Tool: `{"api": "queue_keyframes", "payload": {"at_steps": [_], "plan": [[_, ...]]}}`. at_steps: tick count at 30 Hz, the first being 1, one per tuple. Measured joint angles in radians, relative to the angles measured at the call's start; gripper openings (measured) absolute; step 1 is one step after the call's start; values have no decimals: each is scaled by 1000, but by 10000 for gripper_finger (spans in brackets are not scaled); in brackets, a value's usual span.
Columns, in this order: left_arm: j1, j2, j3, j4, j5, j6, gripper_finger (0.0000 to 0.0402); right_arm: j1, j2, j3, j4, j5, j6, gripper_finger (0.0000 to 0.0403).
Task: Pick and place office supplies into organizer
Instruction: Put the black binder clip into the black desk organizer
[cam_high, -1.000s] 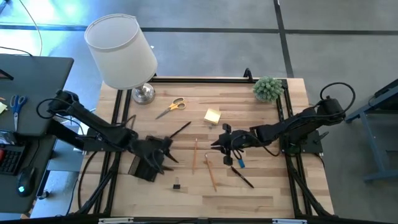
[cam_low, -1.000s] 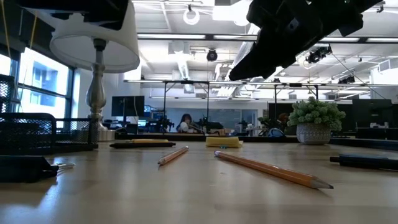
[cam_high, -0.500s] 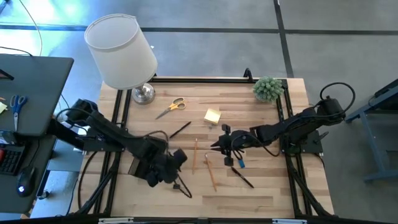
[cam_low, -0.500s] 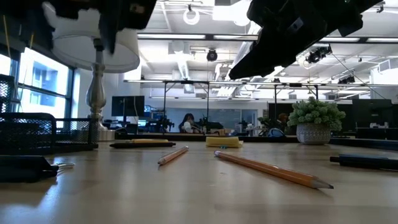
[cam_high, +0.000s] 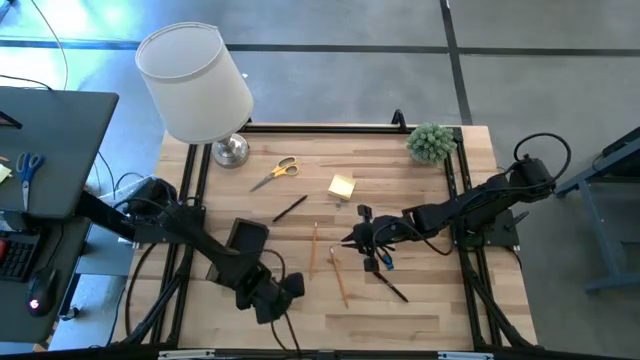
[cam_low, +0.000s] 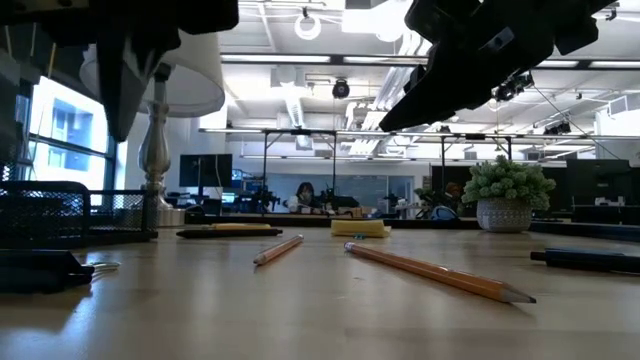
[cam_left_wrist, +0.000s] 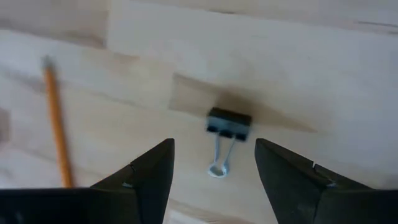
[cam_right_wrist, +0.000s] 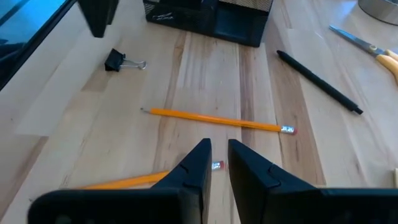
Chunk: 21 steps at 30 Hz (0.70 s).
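1. We see the left gripper poised near the table's front edge with its fingers spread, directly over a tiny black clip that lies flat on the wood between them, apparently untouched, though we cannot be sure from this angle.
2. The organizer stands on the left half of the table, just behind the left gripper.
3. The right gripper hangs above the middle of the table, its fingers nearly pressed together and holding nothing.
4. Two wooden pencils lie near the centre, a black pen beyond them.
5. Yellow-handled scissors and a yellow sticky-note pad sit toward the back edge, the lamp at the back left corner, the plant at the back right.
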<state>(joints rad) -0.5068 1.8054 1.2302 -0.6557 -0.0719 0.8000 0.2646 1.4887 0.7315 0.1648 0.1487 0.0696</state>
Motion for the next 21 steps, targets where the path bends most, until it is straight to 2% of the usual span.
{"api": "queue_keyframes", "payload": {"at_steps": [6, 21], "plan": [[3, 78, 62, -89, 23, 61, 211, 0, 0, 0, 6, 0, 0, 51], [18, 164, 107, -90, 46, 201, 211, 0, 0, 0, 31, -1, 23, 47]]}}
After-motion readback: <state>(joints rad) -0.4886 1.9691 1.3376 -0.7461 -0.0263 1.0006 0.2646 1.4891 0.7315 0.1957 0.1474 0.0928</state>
